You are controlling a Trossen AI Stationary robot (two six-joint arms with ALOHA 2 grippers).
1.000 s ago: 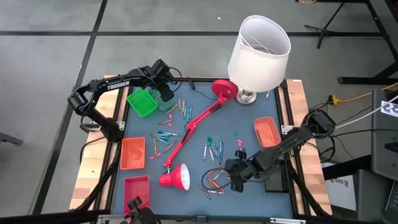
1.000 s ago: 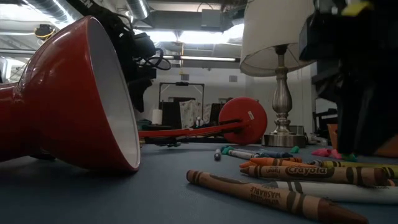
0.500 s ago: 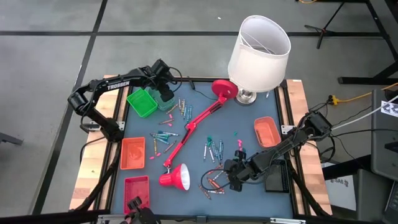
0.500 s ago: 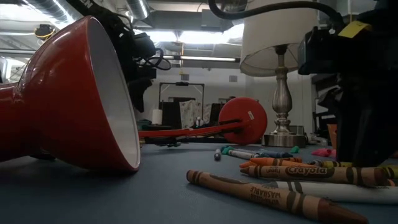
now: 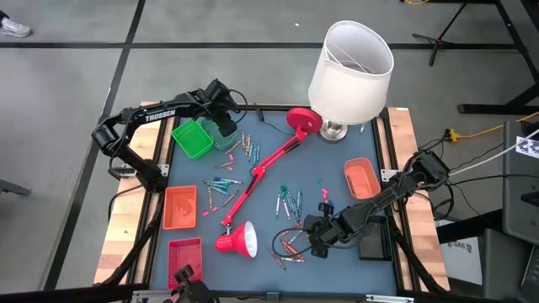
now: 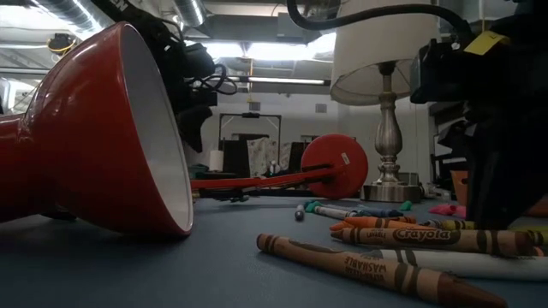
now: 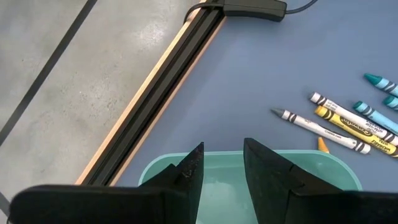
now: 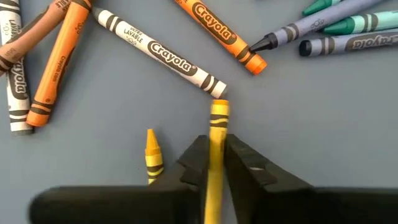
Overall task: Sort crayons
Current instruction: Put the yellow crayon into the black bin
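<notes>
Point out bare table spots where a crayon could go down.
Free mat lies between the orange tray and the red lamp shade, and between the lamp arm and the orange bin. It is crowded around the right hand, closed on a yellow crayon.

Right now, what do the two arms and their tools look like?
Both arms are black, built of jointed tubular links with loose black cables. The left arm carries white "TROSSEN" lettering. Each tool, left and right, has two dark, wedge-shaped fingers. A yellow tag shows on the right arm's wrist.
</notes>
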